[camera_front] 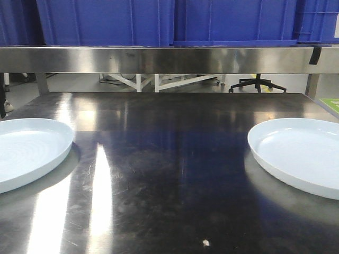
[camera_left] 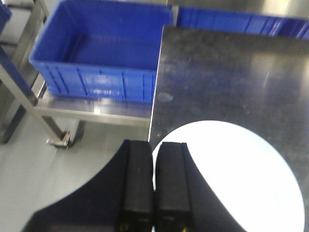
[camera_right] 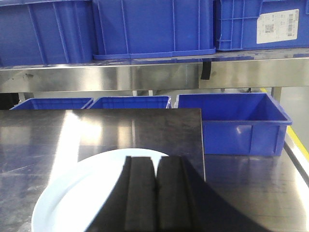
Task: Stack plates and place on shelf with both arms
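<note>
Dark, scratched steel forms the bench (camera_front: pixel 169 174), and a brushed stainless-steel shelf (camera_front: pixel 159 59) runs across its back carrying big blue plastic crates (camera_front: pixel 106 21). Two glossy pale blue-white round plates lie flat on the bench, well apart and unstacked: the left plate (camera_front: pixel 26 148) and the right plate (camera_front: pixel 302 153). The left hand (camera_left: pixel 154 145) hovers over its plate's near rim with its fingers pressed together, holding nothing. The right hand (camera_right: pixel 155 162) hangs over its own plate in the same way, closed and empty.

Trouble is likeliest at the pick. The rims are low and slick, so fingers that come down unopened would shove a plate rather than catch it. The left plate sits just beside the bench's side edge, so a sideways push could send it off. A pinched rim may also slip and tilt the plate during lifting.
</note>
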{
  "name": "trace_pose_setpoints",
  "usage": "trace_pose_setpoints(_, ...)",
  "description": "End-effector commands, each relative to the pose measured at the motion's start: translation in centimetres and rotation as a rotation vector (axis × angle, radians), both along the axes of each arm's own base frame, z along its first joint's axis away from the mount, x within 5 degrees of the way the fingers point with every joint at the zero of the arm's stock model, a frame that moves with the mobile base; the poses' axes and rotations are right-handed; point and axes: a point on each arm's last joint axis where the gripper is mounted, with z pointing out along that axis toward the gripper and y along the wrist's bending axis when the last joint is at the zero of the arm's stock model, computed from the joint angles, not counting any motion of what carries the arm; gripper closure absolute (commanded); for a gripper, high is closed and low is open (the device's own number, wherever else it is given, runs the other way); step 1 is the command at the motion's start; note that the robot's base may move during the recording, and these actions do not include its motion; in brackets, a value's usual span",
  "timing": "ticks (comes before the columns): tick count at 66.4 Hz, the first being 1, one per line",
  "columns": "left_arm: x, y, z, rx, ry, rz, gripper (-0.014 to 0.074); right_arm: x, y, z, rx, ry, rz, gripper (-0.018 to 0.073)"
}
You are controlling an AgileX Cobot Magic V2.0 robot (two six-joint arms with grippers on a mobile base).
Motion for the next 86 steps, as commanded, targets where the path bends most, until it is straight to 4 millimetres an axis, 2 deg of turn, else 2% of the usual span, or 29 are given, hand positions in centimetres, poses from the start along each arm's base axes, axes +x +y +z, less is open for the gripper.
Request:
trace_pose_setpoints(1, 1.1, -0.2, 1.6, 0.006, -0.072, -0.012, 0.0511, -0.2, 0.1, 0.9, 0.0, -0.103, 0.009, 0.0503)
trace_pose_setpoints(24, 2.1, -0.4, 2.2, -0.024, -0.181, -0.022, 0.051, -0.2, 0.1, 0.9, 0.0, -0.103, 0.009, 0.0503)
trace_pose_setpoints(45, 1.8, -0.4, 1.7, -0.021, -0.11, -0.016, 0.0511, -0.2, 0.1, 0.9, 0.0, -0.103, 0.009, 0.0503)
trace_pose_setpoints(68, 1.7, -0.4, 1.7, -0.021, -0.108, -0.016, 0.0511, -0.2, 0.1, 0.9, 0.0, -0.103, 0.009, 0.0503)
trace_pose_setpoints(73, 1.7, -0.3, 1.7, -0.018, -0.108, -0.016, 0.0511, -0.2, 0.1, 0.7, -0.128, -0.092, -0.006, 0.0503)
trace_pose_setpoints(86, 1.7, -0.3, 1.6, -0.015, -0.101, -0.016, 0.0511, -0.5, 0.4, 2.3, -0.155, -0.263, 0.019, 0.0503)
